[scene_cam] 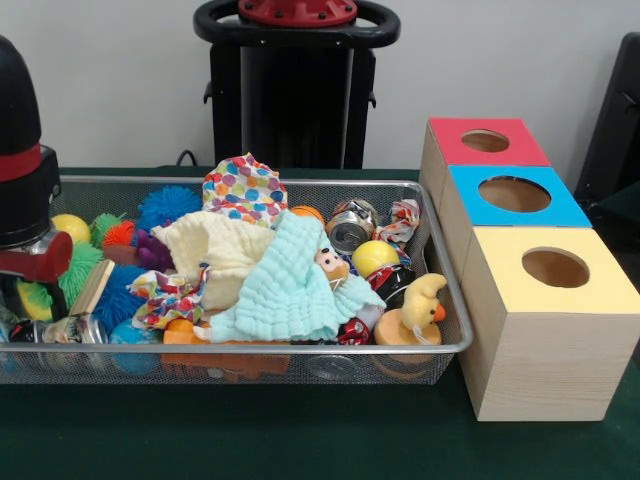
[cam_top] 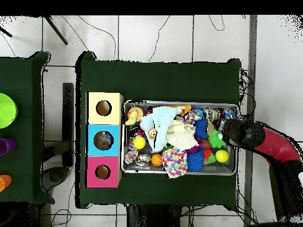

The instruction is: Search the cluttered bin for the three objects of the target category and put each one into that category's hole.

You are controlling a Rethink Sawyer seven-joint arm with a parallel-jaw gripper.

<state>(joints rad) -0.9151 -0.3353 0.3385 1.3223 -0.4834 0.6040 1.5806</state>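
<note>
Hovering over the left end of the wire bin (scene_cam: 440, 262) in the front view, the gripper (scene_cam: 45, 265) is sitting low among the spiky rubber balls (scene_cam: 165, 208), and I cannot tell whether it is wide or narrow. Nothing is showing which category is wanted, so the 3 targets are staying unidentified somewhere in the clutter under the mint cloth (scene_cam: 290, 285). Judging from this, it is worth descending slowly, picking 1 exposed item, then carrying it right to the 3 boxes (scene_cam: 545, 340).

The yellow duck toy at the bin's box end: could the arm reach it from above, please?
Probably yes: the yellow duck toy sits on top of the clutter, uncovered, though the arm is at the bin's opposite end.
</note>
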